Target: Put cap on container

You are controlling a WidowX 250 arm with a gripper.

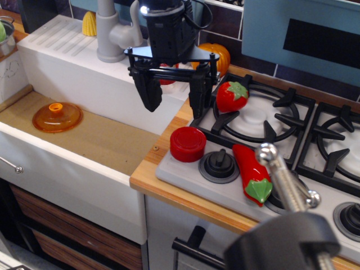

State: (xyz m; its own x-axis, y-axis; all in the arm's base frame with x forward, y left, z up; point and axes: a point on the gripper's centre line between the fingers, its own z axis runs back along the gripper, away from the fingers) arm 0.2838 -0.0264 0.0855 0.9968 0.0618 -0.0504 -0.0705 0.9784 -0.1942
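Note:
The red cap [187, 144] lies flat on the front left corner of the grey toy stove [180, 171]. My gripper [173, 100] hangs open and empty above and behind the cap, over the seam between the sink and the wooden counter. Its two black fingers [149, 93] point down, well apart. Between the fingers, further back, shows a small red-and-white piece [167, 73] that looks like the container's label band. Most of the container is hidden behind the gripper.
An orange domed lid [57, 117] lies in the sink. The grey faucet [109, 34] stands behind it. A strawberry toy [230, 95], a red chili pepper [252, 171] and a black knob [219, 164] sit on the stove. A metal rod [284, 177] fills the front right.

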